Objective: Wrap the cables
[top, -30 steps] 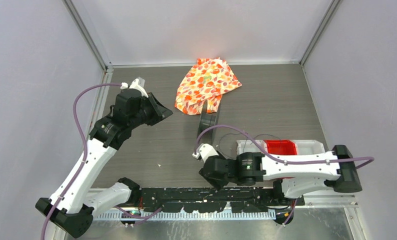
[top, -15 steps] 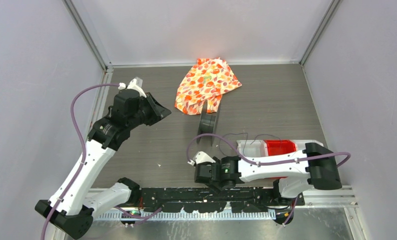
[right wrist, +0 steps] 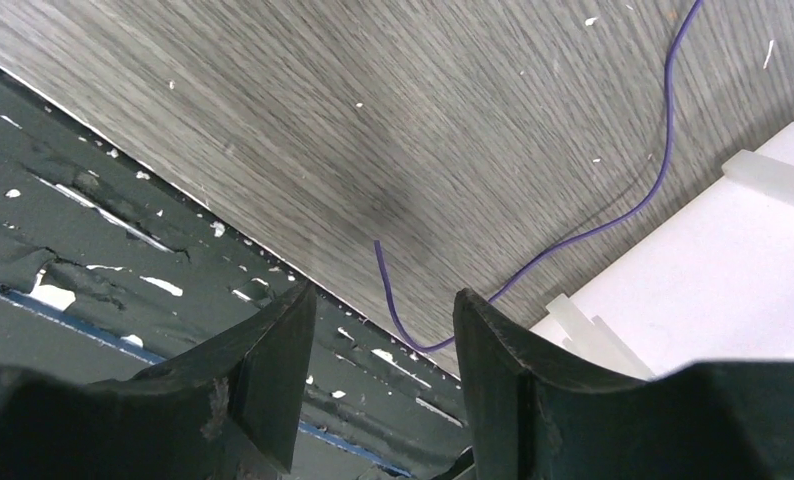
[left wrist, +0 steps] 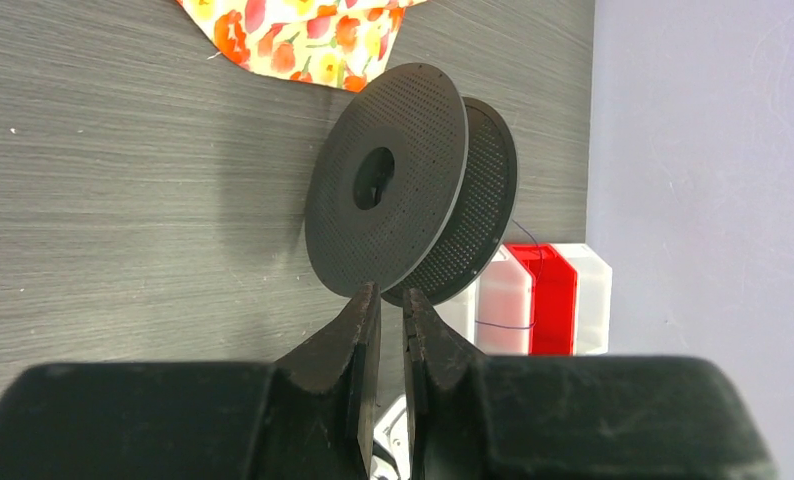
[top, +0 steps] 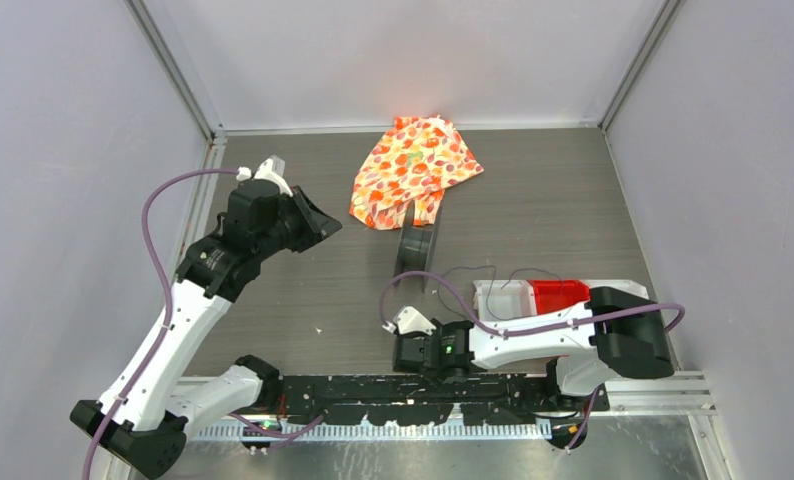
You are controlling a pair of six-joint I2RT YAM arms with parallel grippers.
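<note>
The cable is a very thin dark purple wire. In the top view it lies in loose curves (top: pixel 470 270) between a black perforated spool (top: pixel 414 250) and the bin. In the right wrist view the wire (right wrist: pixel 613 218) runs from the upper right to a loose end on the table. My right gripper (right wrist: pixel 385 298) is open and empty, low over the table's near edge (top: pixel 405 352), and the wire's end lies between its fingertips. My left gripper (top: pixel 323 222) is shut and empty, held above the table left of the spool (left wrist: pixel 403 190), its fingertips (left wrist: pixel 368 300) pointing at it.
A floral orange cloth (top: pixel 413 170) lies at the back centre. A white bin with a red compartment (top: pixel 563 293) sits at the right under my right arm. A black taped rail (top: pixel 373 395) runs along the near edge. Walls close three sides.
My right arm has drawn back toward the near edge, its gripper now lower over the table by the rail. My left arm has barely moved.
</note>
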